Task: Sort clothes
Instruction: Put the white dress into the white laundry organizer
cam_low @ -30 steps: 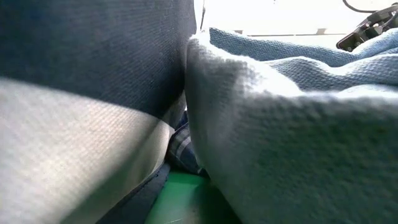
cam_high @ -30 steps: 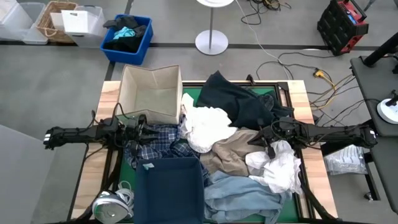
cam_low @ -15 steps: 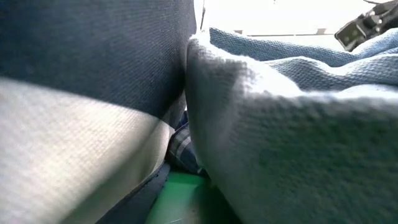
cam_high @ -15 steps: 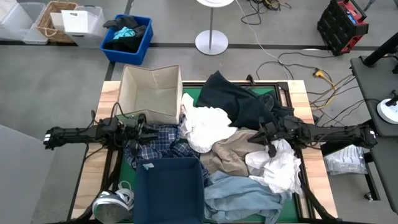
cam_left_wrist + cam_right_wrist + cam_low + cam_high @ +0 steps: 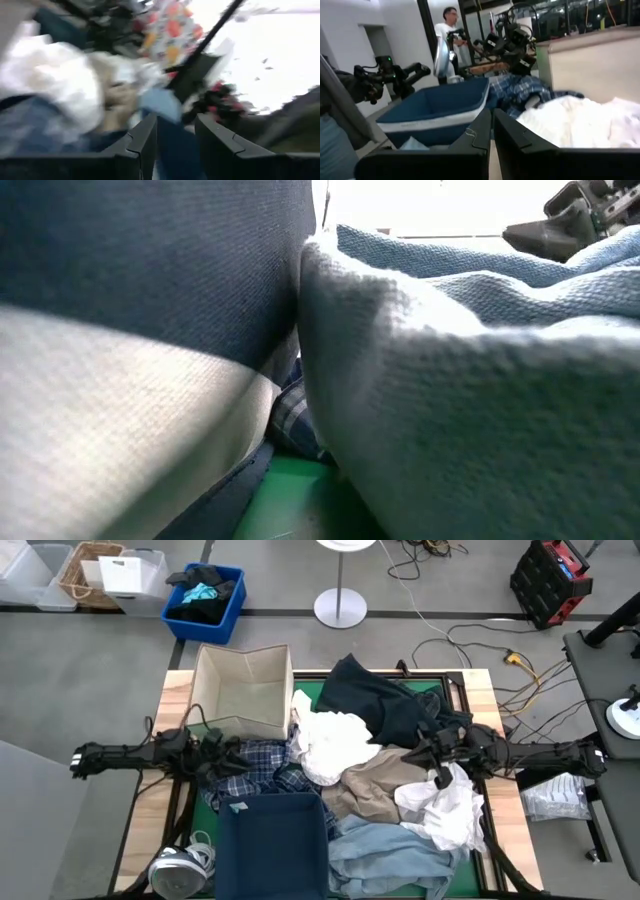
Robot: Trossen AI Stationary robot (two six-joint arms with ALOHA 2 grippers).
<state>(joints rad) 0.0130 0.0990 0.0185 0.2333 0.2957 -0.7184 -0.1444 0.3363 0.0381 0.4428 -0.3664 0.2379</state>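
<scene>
The clothes lie heaped on the green mat: a plaid shirt (image 5: pixel 262 768), a white shirt (image 5: pixel 330 745), a dark navy piece (image 5: pixel 380 700), tan trousers (image 5: pixel 375 785), another white shirt (image 5: pixel 452 810) and light blue denim (image 5: pixel 385 855). My left gripper (image 5: pixel 232 755) hovers over the plaid shirt. It is open (image 5: pixel 175 125) with nothing between its fingers. My right gripper (image 5: pixel 425 758) stands level over the tan trousers, pointing toward the table's left. It is shut (image 5: pixel 492 117) on nothing. The low view is filled by the denim (image 5: pixel 480 380) and the navy bin's wall.
A beige fabric box (image 5: pixel 245 690) stands at the far left of the table. A navy fabric bin (image 5: pixel 272 840) stands at the near edge, its wall (image 5: pixel 150 330) close to the low camera. A blue crate (image 5: pixel 205 600) sits on the floor beyond. A person (image 5: pixel 447 25) stands in the room.
My right gripper has risen a little off the white shirt at the right and turned about its wrist. My left gripper has turned over the plaid shirt. The clothes have stayed where they were.
</scene>
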